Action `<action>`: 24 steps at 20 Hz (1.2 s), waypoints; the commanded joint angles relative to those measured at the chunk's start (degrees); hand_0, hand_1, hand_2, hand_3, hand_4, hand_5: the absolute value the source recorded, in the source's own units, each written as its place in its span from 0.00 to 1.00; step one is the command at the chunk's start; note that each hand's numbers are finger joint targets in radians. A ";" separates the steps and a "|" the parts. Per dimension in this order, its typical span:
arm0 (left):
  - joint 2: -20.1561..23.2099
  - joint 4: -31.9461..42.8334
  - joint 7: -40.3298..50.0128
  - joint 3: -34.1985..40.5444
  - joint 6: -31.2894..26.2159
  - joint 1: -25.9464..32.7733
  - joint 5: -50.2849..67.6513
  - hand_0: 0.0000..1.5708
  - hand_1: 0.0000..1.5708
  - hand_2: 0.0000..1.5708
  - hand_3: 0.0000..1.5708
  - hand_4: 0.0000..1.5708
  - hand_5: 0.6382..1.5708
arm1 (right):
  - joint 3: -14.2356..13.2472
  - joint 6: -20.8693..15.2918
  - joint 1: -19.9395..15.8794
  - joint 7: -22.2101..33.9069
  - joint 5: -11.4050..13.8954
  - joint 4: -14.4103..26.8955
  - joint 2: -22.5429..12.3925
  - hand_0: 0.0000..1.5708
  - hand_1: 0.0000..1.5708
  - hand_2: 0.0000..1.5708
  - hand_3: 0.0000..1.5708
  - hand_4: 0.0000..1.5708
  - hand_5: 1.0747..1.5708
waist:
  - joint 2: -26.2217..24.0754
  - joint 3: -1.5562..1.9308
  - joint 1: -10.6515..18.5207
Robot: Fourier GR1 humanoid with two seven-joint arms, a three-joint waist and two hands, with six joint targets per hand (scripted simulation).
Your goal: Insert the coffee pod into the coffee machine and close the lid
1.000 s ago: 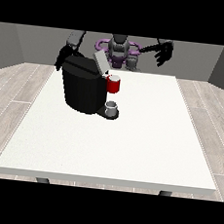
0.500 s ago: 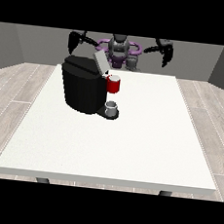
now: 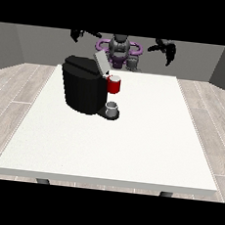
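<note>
Coffee machine (image 3: 82, 89) on white table (image 3: 130, 146), lid (image 3: 101, 63) tilted up, not closed. Grey thing (image 3: 112, 107) at machine's base, a cup. Both hands raised near robot: view's left (image 3: 79, 34), view's right (image 3: 166, 48); fingers: cannot tell. Closing lid seemingly remains; needs hand lowered onto lid.

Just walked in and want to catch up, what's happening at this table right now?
A humanoid robot stands behind a white table with both hands raised, touching nothing. A black coffee machine sits on the table with its lid tilted up, a red thing at the machine and a grey thing on its base.
</note>
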 commanded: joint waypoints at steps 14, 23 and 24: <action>1.65 -21.84 5.96 -9.38 0.89 5.51 9.66 0.00 0.00 0.00 0.00 0.23 1.00 | -8.02 -0.02 -15.88 2.88 -8.33 10.80 -1.25 0.00 0.00 0.00 0.00 0.11 1.00 | 13.56 0.02 4.26; 2.12 -28.18 10.01 -9.67 4.09 6.95 11.57 0.00 0.00 0.00 0.00 0.23 1.00 | -4.68 0.06 -23.47 6.90 -7.38 13.36 -0.83 0.00 0.00 0.00 0.00 0.00 1.00 | 16.38 0.00 2.48; 3.16 -27.61 5.90 -9.28 3.49 11.02 11.44 0.00 0.00 0.00 0.00 0.24 1.00 | -3.22 1.27 -19.34 3.30 -7.13 12.82 0.86 0.00 0.00 0.00 0.00 0.00 1.00 | 16.52 0.00 1.14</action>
